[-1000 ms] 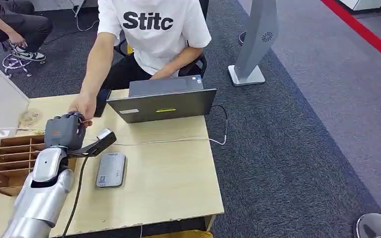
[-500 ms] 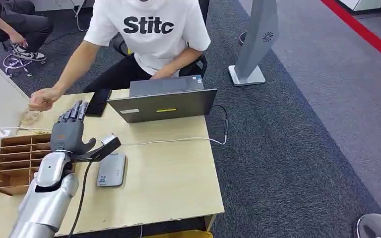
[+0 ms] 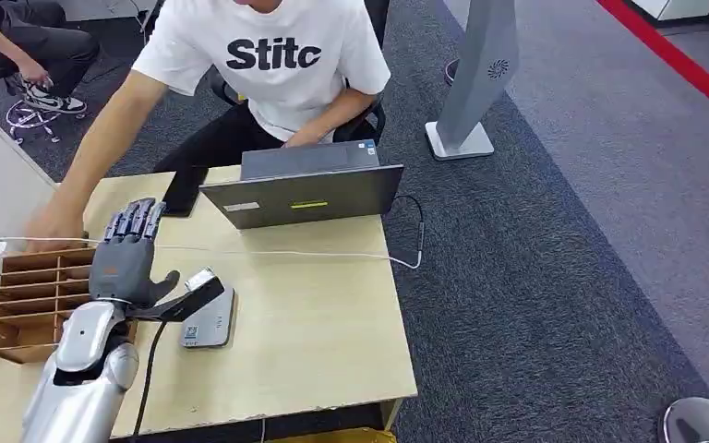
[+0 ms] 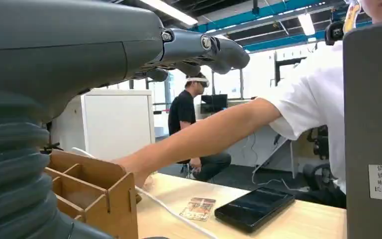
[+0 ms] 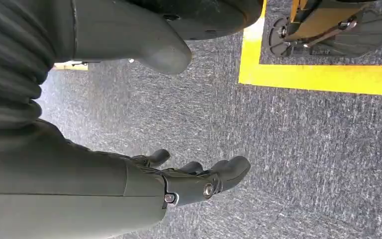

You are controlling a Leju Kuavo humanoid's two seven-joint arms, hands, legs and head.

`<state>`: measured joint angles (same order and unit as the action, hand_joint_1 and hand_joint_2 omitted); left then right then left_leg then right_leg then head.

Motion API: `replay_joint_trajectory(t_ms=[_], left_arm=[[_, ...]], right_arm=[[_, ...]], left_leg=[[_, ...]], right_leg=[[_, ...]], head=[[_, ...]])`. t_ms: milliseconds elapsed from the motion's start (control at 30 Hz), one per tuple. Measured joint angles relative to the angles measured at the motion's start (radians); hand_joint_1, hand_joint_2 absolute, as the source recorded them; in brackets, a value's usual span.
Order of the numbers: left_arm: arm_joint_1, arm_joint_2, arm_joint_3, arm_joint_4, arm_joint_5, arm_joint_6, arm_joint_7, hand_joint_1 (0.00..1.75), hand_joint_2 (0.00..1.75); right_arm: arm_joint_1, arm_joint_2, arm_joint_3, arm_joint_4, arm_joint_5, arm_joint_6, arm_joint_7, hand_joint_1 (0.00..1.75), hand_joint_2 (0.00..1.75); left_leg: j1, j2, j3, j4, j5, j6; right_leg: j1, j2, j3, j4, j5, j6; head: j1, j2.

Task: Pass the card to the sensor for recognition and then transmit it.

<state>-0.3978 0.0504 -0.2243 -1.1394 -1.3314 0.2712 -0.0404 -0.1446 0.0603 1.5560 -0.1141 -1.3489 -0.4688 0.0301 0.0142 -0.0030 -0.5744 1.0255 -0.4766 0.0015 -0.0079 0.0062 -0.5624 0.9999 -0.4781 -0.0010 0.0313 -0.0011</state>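
1. The left hand (image 3: 127, 254), left of centre in the head view, is spread flat and holds nothing.
2. The right hand (image 5: 199, 179) hangs over carpet, fingers loosely apart, holding nothing.
3. The card (image 4: 197, 208) lies on the table (image 3: 332, 323) beside a black phone (image 4: 254, 208).
4. The sensor (image 3: 209, 318) sits lower centre-left, just right of the left thumb.
5. A person's hand (image 3: 54, 226) rests at the wooden organizer's (image 3: 32, 295) upper edge; bare tabletop stretches right of the sensor.

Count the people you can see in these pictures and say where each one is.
2. One person in a white T-shirt sits behind the laptop, reaching to the table's far left. Another person in black sits at the upper left. Others may be out of frame.
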Motion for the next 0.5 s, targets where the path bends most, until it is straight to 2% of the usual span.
replay_joint_trajectory(t_ms=[133,233,500], left_arm=[[0.028,0.013,0.000,-0.050,0.013,0.000,-0.016,0.00,1.75],[0.088,0.039,-0.011,-0.159,0.018,0.006,-0.020,0.00,1.75],[0.299,0.165,-0.049,-0.490,-0.064,0.011,0.008,0.00,1.75]], right_arm=[[0.000,0.000,-0.001,0.000,-0.003,0.001,-0.001,0.00,1.75],[0.001,0.000,-0.005,0.000,-0.010,0.000,-0.005,0.00,1.75],[0.007,0.000,-0.030,0.000,-0.039,-0.003,-0.018,0.00,1.75]], left_leg=[[0.000,0.001,0.000,0.000,0.000,0.000],[0.000,0.001,0.000,0.000,0.000,0.000],[0.000,0.002,-0.001,-0.001,-0.001,0.000]], right_leg=[[0.000,0.000,0.000,0.000,0.000,0.000],[0.000,0.001,0.000,0.000,0.000,0.000],[0.000,0.001,-0.002,0.000,-0.002,-0.001]], head=[[0.000,0.000],[0.000,0.000],[0.000,0.000]])
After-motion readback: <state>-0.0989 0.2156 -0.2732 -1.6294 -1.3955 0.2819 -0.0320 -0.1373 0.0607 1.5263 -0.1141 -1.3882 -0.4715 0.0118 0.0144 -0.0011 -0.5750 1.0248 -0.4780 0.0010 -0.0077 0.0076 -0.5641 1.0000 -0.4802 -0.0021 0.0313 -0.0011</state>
